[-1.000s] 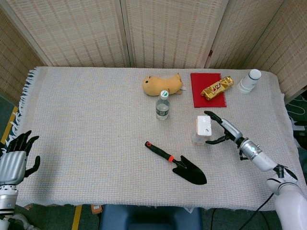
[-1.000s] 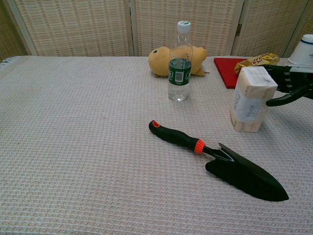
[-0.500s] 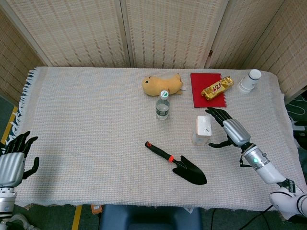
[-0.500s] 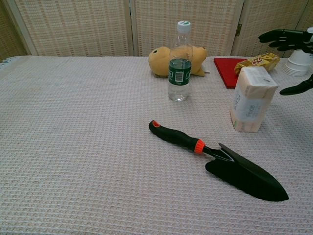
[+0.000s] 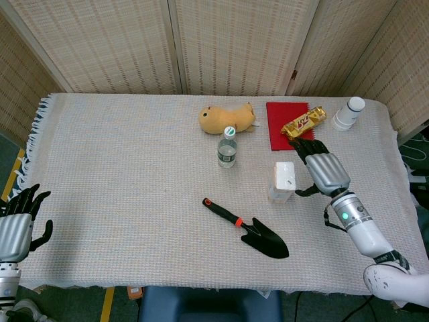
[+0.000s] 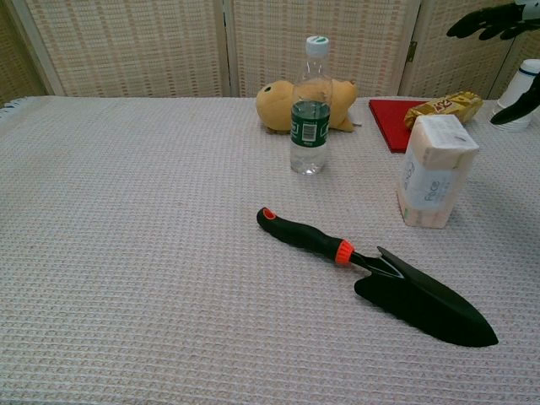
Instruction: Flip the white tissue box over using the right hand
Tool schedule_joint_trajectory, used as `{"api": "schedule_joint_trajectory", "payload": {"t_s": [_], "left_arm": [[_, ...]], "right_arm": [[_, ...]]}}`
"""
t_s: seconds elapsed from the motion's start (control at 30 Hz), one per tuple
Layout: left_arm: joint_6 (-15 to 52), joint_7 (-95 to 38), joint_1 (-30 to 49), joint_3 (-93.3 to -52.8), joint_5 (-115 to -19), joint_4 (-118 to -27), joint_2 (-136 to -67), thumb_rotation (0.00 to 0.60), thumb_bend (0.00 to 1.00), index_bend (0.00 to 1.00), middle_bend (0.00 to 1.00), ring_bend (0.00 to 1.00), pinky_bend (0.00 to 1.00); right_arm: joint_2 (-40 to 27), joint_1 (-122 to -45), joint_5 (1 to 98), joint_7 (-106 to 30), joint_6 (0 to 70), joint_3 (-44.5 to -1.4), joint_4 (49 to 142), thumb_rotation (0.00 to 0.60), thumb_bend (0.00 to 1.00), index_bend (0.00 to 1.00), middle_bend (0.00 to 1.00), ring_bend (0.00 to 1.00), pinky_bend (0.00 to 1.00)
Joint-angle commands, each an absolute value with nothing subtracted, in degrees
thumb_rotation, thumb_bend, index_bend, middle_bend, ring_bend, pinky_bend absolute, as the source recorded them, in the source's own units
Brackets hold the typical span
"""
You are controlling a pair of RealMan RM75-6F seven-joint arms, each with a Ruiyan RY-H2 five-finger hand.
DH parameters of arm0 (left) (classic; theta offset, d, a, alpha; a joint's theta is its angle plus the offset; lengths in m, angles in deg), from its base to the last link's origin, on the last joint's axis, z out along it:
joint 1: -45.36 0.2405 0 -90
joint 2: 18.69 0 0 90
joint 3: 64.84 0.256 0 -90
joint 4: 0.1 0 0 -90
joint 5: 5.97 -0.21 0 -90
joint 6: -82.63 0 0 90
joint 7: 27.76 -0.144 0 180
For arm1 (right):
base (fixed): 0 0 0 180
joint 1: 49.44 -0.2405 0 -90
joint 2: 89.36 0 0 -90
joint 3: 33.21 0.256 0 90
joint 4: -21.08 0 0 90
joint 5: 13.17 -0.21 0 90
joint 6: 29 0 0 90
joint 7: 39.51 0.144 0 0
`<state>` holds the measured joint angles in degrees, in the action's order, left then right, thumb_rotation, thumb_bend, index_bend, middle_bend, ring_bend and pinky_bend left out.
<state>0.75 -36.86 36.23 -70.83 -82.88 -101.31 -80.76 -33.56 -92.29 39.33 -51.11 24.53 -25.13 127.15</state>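
The white tissue box [image 5: 283,180] [image 6: 433,170] stands on end on the cloth, right of centre, untouched. My right hand [image 5: 322,169] hovers above and just right of it, fingers spread and nothing in it; the chest view catches only its dark fingertips [image 6: 498,21] at the top right corner. My left hand [image 5: 18,221] hangs open off the table's left front edge, far from the box.
A black trowel [image 5: 251,231] with an orange-tipped handle lies in front of the box. A water bottle [image 5: 227,147], a yellow plush toy [image 5: 224,119], a red notebook [image 5: 289,125] with a gold snack bar [image 5: 303,122], and stacked paper cups [image 5: 348,113] sit behind.
My right hand has lifted off the box's right side and risen, palm turning down. The box stayed standing where it was. The left hand stayed essentially still.
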Motion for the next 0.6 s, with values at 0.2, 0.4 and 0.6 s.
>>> {"api": "schedule_joint_trajectory", "payload": {"t_s": [0.2, 0.4, 0.6], "left_arm": [[0.12, -36.56, 36.39, -71.08, -83.05, -101.19, -80.93, 0.6, 0.48, 0.16, 0.0, 0.0, 0.09], [0.14, -36.63, 36.37, -71.2, -82.87, -101.02, -81.01, 0.6, 0.48, 0.16, 0.0, 0.0, 0.09], [0.25, -36.38, 36.35, -71.35, -82.62, -100.89, -81.02, 0.6, 0.48, 0.16, 0.0, 0.0, 0.09]], "right_arm": [[-33.19, -99.05, 26.92, -57.95, 15.56, -25.08, 125.01, 0.6, 0.0, 0.0, 0.0, 0.0, 0.0], [-31.07, -101.32, 23.63, -58.69, 12.82, -26.25, 122.11, 0.6, 0.0, 0.0, 0.0, 0.0, 0.0], [-29.03, -103.28, 20.84, -59.46, 11.54, -27.41, 119.54, 0.6, 0.0, 0.0, 0.0, 0.0, 0.0]]}}
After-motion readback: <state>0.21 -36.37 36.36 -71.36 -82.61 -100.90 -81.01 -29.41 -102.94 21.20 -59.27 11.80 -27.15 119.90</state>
